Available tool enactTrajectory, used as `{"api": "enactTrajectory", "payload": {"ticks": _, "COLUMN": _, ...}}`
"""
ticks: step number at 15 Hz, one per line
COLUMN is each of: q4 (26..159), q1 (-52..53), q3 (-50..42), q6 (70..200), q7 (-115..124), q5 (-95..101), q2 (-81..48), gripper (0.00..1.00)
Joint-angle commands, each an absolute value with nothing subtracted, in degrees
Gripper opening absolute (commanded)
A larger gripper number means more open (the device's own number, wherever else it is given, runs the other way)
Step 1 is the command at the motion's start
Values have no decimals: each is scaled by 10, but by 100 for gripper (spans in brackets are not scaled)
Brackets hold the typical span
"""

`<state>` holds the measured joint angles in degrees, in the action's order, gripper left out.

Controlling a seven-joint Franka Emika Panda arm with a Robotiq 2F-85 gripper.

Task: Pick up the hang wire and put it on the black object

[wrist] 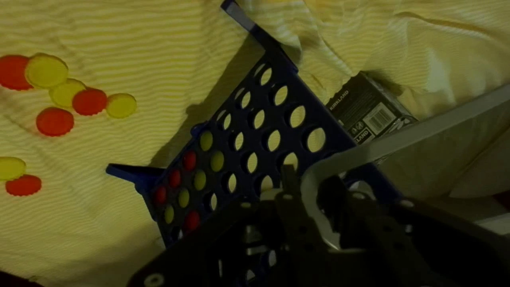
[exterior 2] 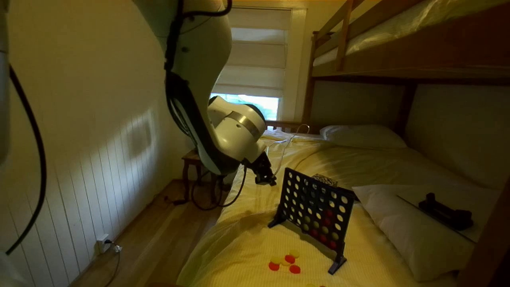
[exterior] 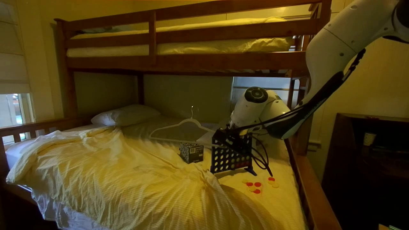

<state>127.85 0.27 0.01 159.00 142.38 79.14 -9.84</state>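
Claw (wrist: 311, 185) clamped on a corner of the hang wire (wrist: 406, 136), jaws nearly together. In an exterior view claw sits left of the black grid (exterior 2: 312, 207), apart.

- A pale hanger (exterior: 191, 120) is upright, hook on top, its right end running to the claw (exterior: 227, 139).
- The claw, dark and hard to make out, overlaps the upper part of a black grid board (exterior: 224, 160).
- The board stands on the yellow-covered bed (exterior: 121, 172).
- A dark patterned box (exterior: 191, 152) sits left of the board.
- Red and yellow discs (exterior: 257, 184) lie on the board's near right.
- A white arm (exterior: 332, 48) extends in from the right.
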Motion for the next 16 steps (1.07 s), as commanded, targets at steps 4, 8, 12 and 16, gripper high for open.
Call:
{"api": "enactTrajectory", "payload": {"ticks": 4, "q4": 1282, "q1": -1, "q3": -2, "q6": 1597, "q7": 1425, "q5": 791, "q2": -99, "gripper": 5}}
{"api": "enactTrajectory", "payload": {"ticks": 8, "q4": 1287, "q1": 4, "q3": 8, "q6": 1584, "q7": 1402, "q5": 762, "q2": -112, "gripper": 5}}
{"api": "enactTrajectory", "payload": {"ticks": 12, "q4": 1294, "q1": 13, "q3": 22, "q6": 1556, "q7": 1388, "q5": 730, "q2": -120, "gripper": 5}}
{"api": "enactTrajectory", "payload": {"ticks": 16, "q4": 1299, "q1": 16, "q3": 29, "q6": 1557, "q7": 1408, "q5": 722, "q2": -120, "gripper": 5}}
